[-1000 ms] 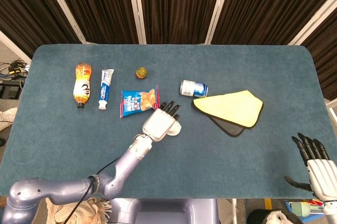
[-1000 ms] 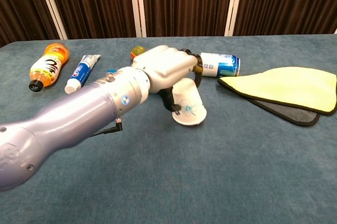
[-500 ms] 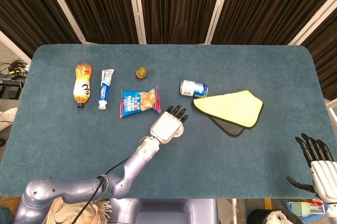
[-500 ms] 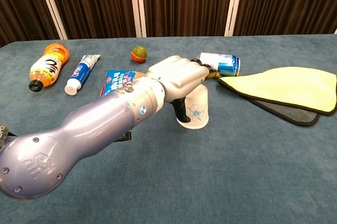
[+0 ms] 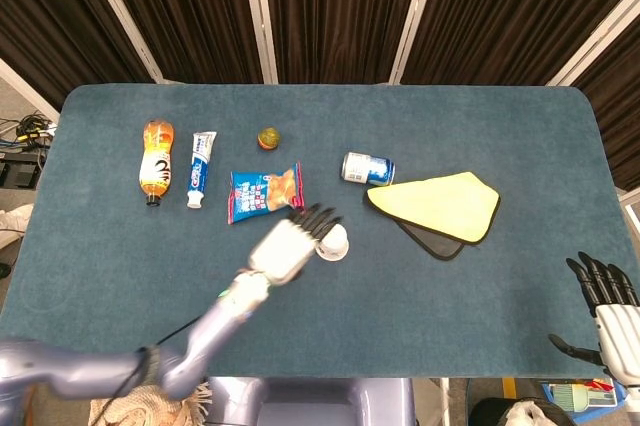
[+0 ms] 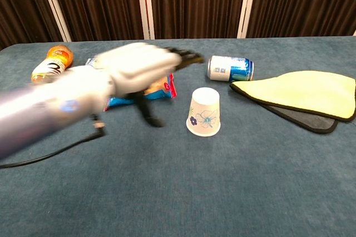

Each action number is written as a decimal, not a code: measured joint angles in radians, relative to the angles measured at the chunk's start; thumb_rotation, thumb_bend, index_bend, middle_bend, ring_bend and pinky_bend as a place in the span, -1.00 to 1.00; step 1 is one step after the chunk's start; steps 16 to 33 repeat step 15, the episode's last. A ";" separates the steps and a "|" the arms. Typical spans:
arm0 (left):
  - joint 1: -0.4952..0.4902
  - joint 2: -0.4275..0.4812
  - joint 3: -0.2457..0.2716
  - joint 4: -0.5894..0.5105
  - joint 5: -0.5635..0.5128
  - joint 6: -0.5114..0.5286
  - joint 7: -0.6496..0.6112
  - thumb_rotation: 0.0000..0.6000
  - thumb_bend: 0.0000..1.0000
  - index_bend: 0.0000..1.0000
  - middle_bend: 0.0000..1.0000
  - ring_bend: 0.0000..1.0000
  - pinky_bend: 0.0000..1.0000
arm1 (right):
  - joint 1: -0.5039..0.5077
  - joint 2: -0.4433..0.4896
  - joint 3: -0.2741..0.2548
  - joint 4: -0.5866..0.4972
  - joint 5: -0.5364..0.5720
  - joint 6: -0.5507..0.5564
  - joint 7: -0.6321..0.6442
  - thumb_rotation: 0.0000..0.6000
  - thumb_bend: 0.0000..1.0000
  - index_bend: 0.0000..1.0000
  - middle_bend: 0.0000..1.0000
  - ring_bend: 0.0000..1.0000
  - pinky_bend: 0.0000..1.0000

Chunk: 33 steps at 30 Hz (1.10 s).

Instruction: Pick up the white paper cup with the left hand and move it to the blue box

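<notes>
The white paper cup (image 6: 204,113) with a blue flower print stands upside down on the blue table, free of any hand; in the head view the cup (image 5: 332,241) sits at mid-table. My left hand (image 6: 142,67) is motion-blurred just left of the cup, fingers spread and holding nothing. From above, the left hand (image 5: 290,243) lies beside the cup's left side, fingertips close to it. My right hand (image 5: 603,298) hangs off the table's front right corner, fingers extended and empty. A blue box shows at the bottom right of the head view, off the table.
Behind the cup lie a blue snack bag (image 5: 264,192), a blue can (image 5: 367,168) on its side, and a yellow cloth (image 5: 440,201) on a dark pad. An orange bottle (image 5: 155,158), a toothpaste tube (image 5: 201,168) and a small ball (image 5: 268,138) lie at the back left.
My left hand let go of the cup and pulled away to the left. The cup went from tilted in the grip to standing upside down on the table.
</notes>
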 measured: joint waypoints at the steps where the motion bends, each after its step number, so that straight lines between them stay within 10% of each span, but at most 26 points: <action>1: 0.028 0.047 0.030 -0.048 0.002 0.022 0.010 1.00 -0.86 -1.00 -0.93 -0.92 -0.66 | 0.000 -0.003 0.000 -0.001 -0.001 0.001 -0.007 1.00 -0.88 -1.00 -1.00 -1.00 -1.00; 7: 0.249 0.269 0.220 -0.206 0.101 0.239 -0.042 1.00 -0.87 -1.00 -0.93 -0.92 -0.69 | 0.004 -0.027 -0.009 -0.011 -0.042 0.001 -0.061 1.00 -0.88 -1.00 -1.00 -1.00 -1.00; 15: 0.464 0.344 0.354 -0.054 0.353 0.524 -0.279 1.00 -0.87 -1.00 -0.90 -0.91 -0.69 | 0.022 -0.043 0.018 -0.008 -0.011 -0.017 -0.102 1.00 -0.88 -1.00 -1.00 -1.00 -1.00; 33: 0.464 0.344 0.354 -0.054 0.353 0.524 -0.279 1.00 -0.87 -1.00 -0.90 -0.91 -0.69 | 0.022 -0.043 0.018 -0.008 -0.011 -0.017 -0.102 1.00 -0.88 -1.00 -1.00 -1.00 -1.00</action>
